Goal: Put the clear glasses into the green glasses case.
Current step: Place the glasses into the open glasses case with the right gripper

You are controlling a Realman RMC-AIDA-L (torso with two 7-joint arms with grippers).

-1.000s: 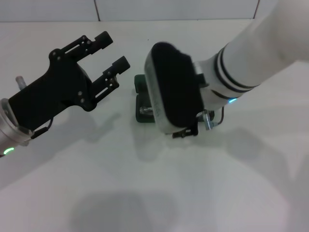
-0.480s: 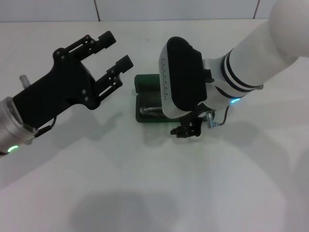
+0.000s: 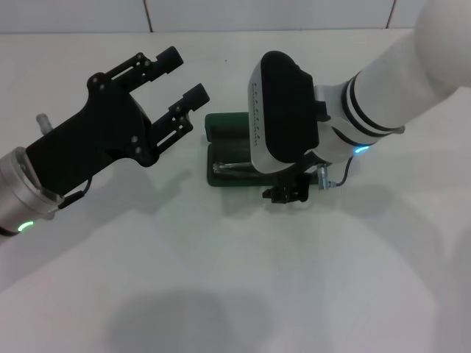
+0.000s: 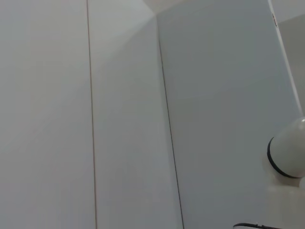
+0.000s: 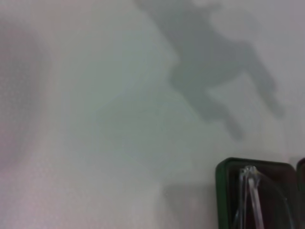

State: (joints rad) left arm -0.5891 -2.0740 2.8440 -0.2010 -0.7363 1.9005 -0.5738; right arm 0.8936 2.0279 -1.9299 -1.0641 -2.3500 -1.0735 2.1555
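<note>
The green glasses case (image 3: pixel 229 151) lies open on the white counter (image 3: pixel 221 279) just above centre in the head view, mostly hidden under the right arm's wrist. In the right wrist view the clear glasses (image 5: pixel 255 200) rest inside the case's lower tray. The right claw (image 3: pixel 287 193) hangs at the case's 4 o'clock corner; I cannot tell how far it is open. The left claw (image 3: pixel 176 79) hovers at the case's 10 o'clock, its 2 fingers (image 3: pixel 165 59) spread wide apart, holding nothing.
</note>
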